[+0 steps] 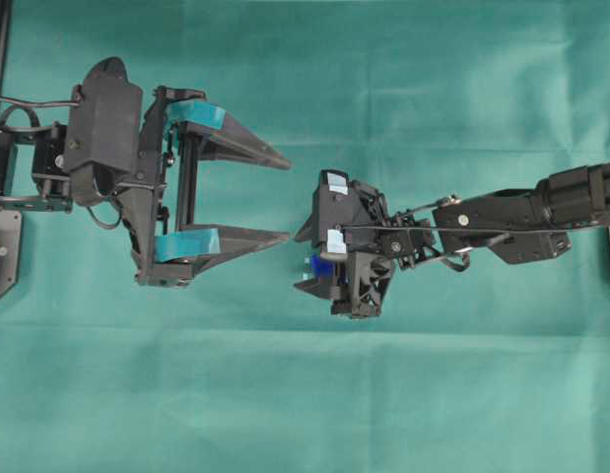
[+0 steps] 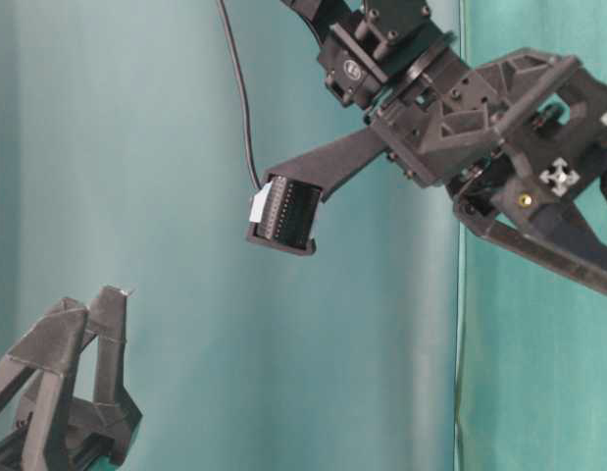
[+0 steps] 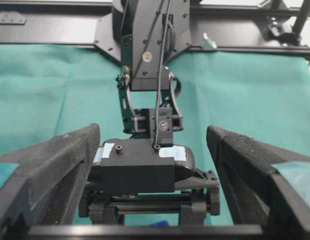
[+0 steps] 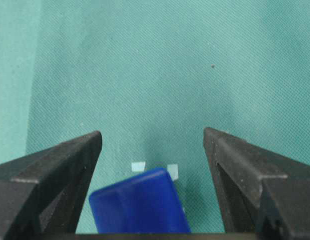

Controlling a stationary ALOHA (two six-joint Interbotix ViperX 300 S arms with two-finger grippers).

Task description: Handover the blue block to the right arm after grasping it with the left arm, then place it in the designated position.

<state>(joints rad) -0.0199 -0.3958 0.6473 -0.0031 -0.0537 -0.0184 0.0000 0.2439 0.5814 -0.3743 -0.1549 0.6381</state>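
The right gripper [image 4: 152, 187] hangs over the green cloth [image 1: 305, 394] with its black fingers [image 4: 59, 175] spread well apart, and the blue block [image 4: 139, 202] lies between them, touching neither that the wrist view shows. The block sits tilted on the cloth, skewed against the two small white marks [image 4: 138, 166] visible just beyond its far edge; those look like part of the designated position, though its other dots are hidden under the block, so how squarely it sits cannot be told. From overhead only a sliver of the block [image 1: 322, 268] shows under the right gripper [image 1: 314, 261]. The left gripper [image 1: 275, 197], with teal bands at the finger bases, rests well apart to the left, its fingers wide open and empty. I judge the handover done and the placing step at its end: the block appears released on or near the mark. The next move likely calls for the right arm to lift straight away without brushing the block, since any sideways contact from a finger could nudge it off the marks.
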